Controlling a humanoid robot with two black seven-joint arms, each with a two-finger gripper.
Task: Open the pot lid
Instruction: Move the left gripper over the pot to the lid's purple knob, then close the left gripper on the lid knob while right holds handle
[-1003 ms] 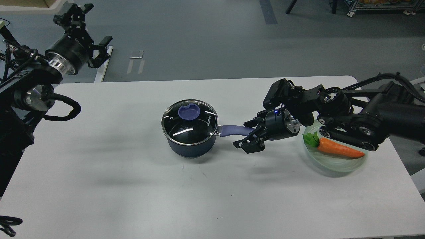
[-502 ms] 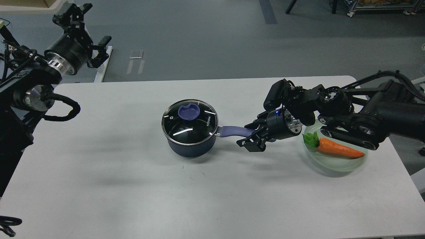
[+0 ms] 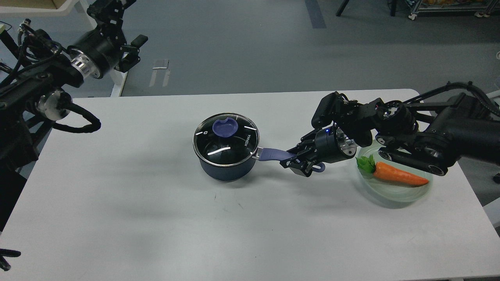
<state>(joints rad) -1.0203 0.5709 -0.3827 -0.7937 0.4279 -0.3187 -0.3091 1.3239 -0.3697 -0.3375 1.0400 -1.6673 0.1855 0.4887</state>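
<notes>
Head view, right hand (image 3: pixel 297 159) pinching pot (image 3: pixel 226 164) handle, lid (image 3: pixel 226 139) on, left hand (image 3: pixel 117 8) raised, grip unclear.

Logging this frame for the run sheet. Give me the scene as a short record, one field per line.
pot: dark navy pot, upright on the white table
lid: lid seated on the pot, not yet lifted
handle: pot handle points toward the right claw
right claw: right claw shut on the pot handle
left claw: left claw raised beyond the table's far left corner, holding nothing, open
other: carrot in green glass dish, at right
</notes>
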